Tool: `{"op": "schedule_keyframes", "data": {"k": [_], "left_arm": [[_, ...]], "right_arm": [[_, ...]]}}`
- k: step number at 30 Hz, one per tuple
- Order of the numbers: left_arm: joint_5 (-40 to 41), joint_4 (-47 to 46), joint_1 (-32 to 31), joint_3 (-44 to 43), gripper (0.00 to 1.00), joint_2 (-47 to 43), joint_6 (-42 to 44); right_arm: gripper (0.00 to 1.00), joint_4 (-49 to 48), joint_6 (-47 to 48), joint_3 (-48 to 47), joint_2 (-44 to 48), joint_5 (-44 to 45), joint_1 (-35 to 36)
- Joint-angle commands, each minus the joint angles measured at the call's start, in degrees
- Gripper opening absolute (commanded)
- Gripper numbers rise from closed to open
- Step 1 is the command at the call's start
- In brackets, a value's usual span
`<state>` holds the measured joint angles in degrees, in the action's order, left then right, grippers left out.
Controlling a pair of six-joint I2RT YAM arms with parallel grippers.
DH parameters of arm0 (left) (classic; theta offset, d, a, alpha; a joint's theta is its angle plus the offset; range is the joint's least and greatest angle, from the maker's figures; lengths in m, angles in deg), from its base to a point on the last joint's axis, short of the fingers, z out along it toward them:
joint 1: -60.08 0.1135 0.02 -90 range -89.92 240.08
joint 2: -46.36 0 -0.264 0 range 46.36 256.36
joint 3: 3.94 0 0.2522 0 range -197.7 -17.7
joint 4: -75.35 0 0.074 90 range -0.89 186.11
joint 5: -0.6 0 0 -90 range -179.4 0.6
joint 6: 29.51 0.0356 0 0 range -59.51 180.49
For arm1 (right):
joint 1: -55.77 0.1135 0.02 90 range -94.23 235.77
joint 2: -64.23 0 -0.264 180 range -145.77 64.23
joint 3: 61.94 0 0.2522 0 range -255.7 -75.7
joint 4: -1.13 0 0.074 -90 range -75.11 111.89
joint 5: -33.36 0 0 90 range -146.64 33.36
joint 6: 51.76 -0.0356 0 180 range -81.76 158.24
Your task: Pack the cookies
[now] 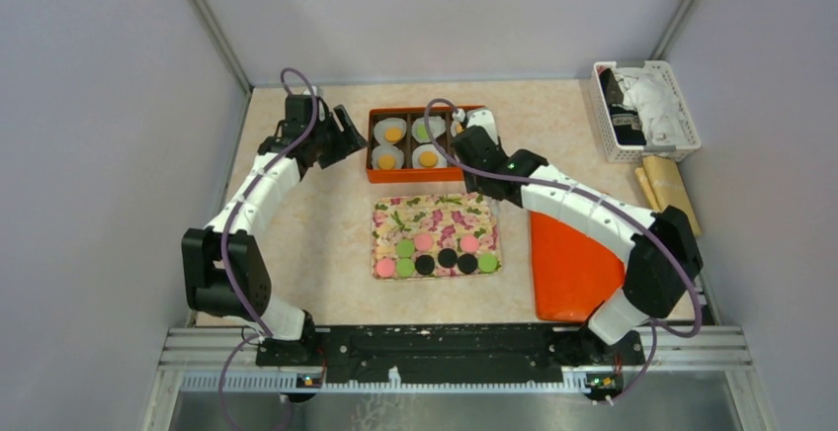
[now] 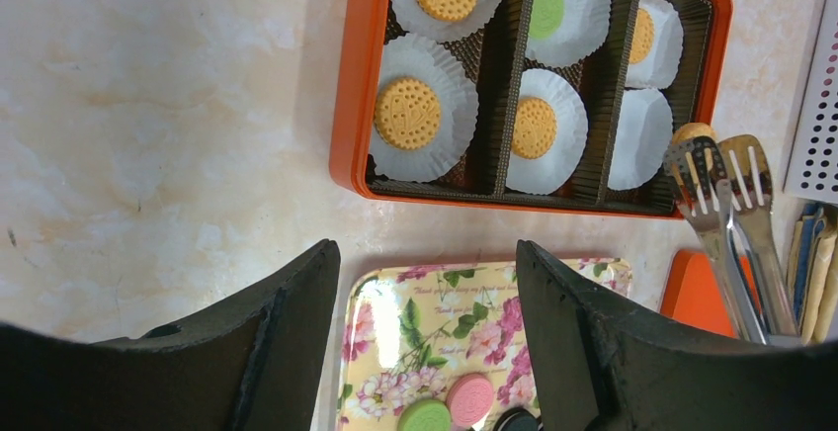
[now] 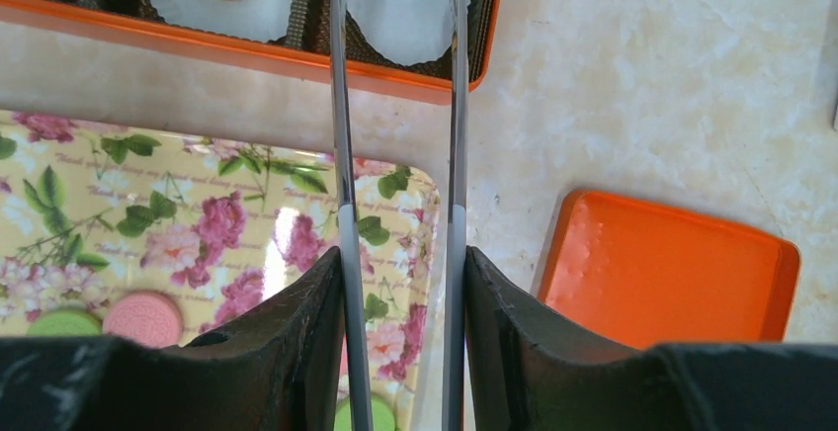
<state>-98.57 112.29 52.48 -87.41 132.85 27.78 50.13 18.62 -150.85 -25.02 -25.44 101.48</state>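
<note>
1. The right gripper (image 3: 403,261) is pinching the tongs (image 3: 342,134) by their shanks. The blades are running out toward the right end of the box (image 2: 351,75).
2. A tan rounded shape is showing at the tong tips, just beside the one empty cup (image 2: 642,139). Whether it is a held cookie cannot be told.
3. The left gripper (image 2: 425,253) is hanging spread and empty over the table, left of the box.
4. Nine cookies (image 1: 447,256) are lying flat in two rows on the near half of the tray (image 1: 435,215). Five more are sitting in cups in the box.
5. Judged handling: the cookies are probably light, stiff and brittle, and a hard squeeze is likely to crack one.
6. Judged hold: the blades should be closing gently on opposite points of the rim, with the disc level.
</note>
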Motion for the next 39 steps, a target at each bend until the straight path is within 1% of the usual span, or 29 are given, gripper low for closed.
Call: {"op": "schedule_keyframes", "data": {"k": [1, 8, 18, 20, 22, 25, 31, 33, 39], "left_arm": [[-0.24, -1.32, -0.05, -0.06, 0.72, 0.23, 0.8], [0.18, -1.41, -0.05, 0.11, 0.72, 0.48, 1.07], [0.3, -1.24, -0.05, 0.17, 0.72, 0.73, 1.07], [0.23, -1.31, -0.05, 0.18, 0.72, 0.77, 0.83], [0.06, -1.34, -0.05, 0.24, 0.72, 0.94, 0.65], [0.39, -1.09, -0.05, 0.13, 0.72, 1.36, 0.54], [1.09, -0.05, -0.05, -0.39, 0.72, 2.05, 0.67], [0.9, -0.22, -0.05, -0.41, 0.73, 2.17, 0.54], [1.16, -0.15, -0.05, -0.12, 0.73, 2.44, 0.54]], "right_arm": [[0.07, -4.56, 1.8, -2.94, -2.09, -1.48, -1.98], [0.07, -7.28, 2.56, -1.85, -4.63, -4.41, -5.73], [0.09, -7.37, 2.4, -1.03, -6.67, -4.73, -6.04], [0.11, -7.13, 2.22, -1.03, -6.55, -4.26, -6.03], [0.2, -7.03, 2.09, -1.18, -6.48, -3.7, -6.06], [0.3, -6.88, 1.98, -1.59, -6.21, -2.71, -6.05], [0.42, -5.89, 1.86, -2.41, -6.46, -2.03, -6.0], [0.47, -5.95, 1.78, -2.27, -6.48, -1.75, -6.05], [0.48, -6.23, 1.68, -2.47, -6.64, -1.29, -6.01]]}}
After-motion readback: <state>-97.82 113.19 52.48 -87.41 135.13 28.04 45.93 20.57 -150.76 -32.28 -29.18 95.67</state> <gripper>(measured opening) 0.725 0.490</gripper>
